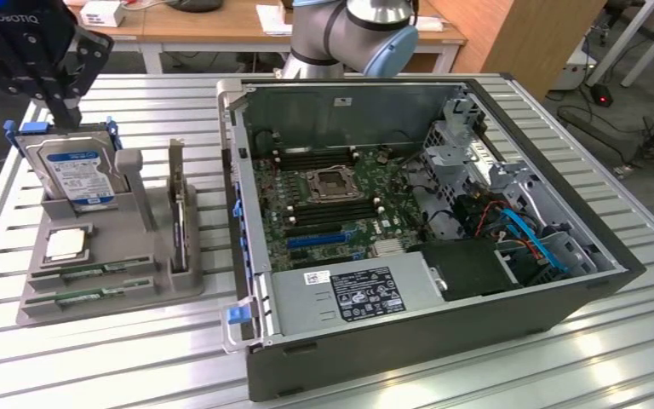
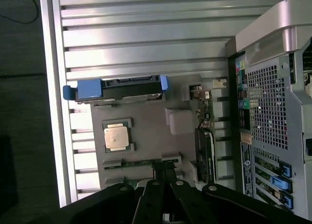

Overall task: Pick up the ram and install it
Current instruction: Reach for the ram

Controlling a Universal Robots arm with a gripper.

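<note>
Slatted metal counter (image 1: 100,358), and our tool (image 1: 71,112) hangs pressed together above the grey holder (image 1: 123,247) where the ram (image 1: 94,273) sits slotted: light, stiff, fragile, so we'd pinch its long edges.

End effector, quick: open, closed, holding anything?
End effector: closed, fingers pressed together, holding nothing; it hangs above the gray parts holder, where the ram sticks lie in their slots.
</note>
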